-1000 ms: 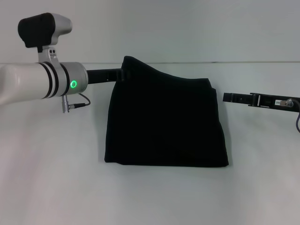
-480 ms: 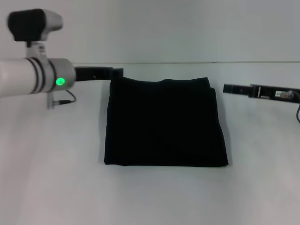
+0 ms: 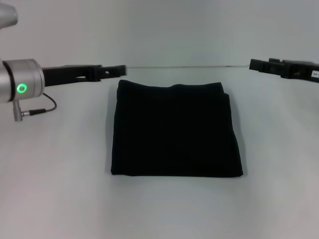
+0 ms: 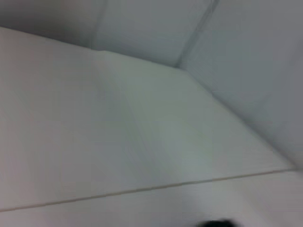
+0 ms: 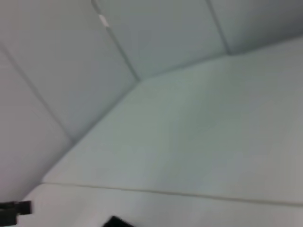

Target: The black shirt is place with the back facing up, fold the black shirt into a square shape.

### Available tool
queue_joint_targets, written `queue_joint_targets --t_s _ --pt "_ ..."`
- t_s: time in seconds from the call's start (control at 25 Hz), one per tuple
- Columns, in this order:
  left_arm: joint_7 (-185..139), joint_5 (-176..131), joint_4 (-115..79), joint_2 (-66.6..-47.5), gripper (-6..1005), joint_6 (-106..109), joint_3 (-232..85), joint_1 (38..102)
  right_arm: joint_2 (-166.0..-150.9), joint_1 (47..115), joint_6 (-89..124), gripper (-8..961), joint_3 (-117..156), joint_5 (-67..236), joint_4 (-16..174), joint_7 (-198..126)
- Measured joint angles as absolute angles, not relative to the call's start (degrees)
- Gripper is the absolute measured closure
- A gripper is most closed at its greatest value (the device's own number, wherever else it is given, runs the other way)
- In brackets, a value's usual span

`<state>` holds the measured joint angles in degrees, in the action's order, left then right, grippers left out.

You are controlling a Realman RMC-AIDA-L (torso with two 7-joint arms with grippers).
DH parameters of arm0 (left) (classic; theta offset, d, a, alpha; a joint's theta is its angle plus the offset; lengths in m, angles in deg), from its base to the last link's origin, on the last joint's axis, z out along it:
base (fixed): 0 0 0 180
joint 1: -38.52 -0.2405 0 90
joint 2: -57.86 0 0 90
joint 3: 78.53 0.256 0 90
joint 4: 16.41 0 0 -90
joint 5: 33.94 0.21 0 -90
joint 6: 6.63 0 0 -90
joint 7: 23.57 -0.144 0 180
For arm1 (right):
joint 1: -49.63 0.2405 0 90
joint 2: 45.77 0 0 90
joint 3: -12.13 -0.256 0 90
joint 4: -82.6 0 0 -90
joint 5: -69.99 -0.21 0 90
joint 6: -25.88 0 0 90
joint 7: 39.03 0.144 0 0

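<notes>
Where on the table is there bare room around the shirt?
Bare table lies left, right and in front of the black shirt. It is bare behind it too, where the left gripper hangs near its far-left corner and the right gripper hangs far right.

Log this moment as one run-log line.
black shirt: folded square, flat on table | left gripper: clear, off far-left corner | right gripper: clear, far right | contact: none

Left arm (image 3: 20, 88): silver-grey cylindrical wrist link, black band at its end, glowing green ring light, small metal plug with a thin black cable looping beneath. Left gripper (image 3: 119, 70): long flat black bar with small holes. Right gripper (image 3: 255, 64): black, blocky segments, white label patch near the frame edge.
</notes>
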<state>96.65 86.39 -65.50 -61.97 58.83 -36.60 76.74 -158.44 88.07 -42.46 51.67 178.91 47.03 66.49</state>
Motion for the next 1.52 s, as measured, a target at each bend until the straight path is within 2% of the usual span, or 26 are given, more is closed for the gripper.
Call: queue_joint_targets --t_s 0.12,0.28,0.4,0.68,0.8,1.52 --pt "86.69 78.75 -63.25 -61.95 199 72.81 -38.57 76.32 -158.00 87.96 -47.95 102 51.58 177.81 46.40 60.24" --pt "77.18 75.72 -58.58 -62.06 129 77.46 -38.04 77.38 -158.09 88.02 -49.89 103 52.52 178.75 46.21 53.39" --pt "70.55 75.78 -54.06 -62.59 76 74.65 -36.83 78.46 -158.91 88.65 -49.39 103 53.75 181.35 46.21 49.28" --pt "65.35 76.86 -52.25 -63.79 78 66.38 -29.94 77.87 -162.24 90.16 -42.87 103 57.07 188.55 45.93 47.23" --pt "65.10 78.13 -52.39 -63.86 79 66.50 -29.89 77.73 -163.06 90.57 -41.11 103 57.82 190.42 45.68 47.91" --pt "66.15 78.88 -52.53 -63.50 76 66.85 -30.34 77.86 -163.52 91.15 -41.18 102 57.77 190.11 45.59 48.09"
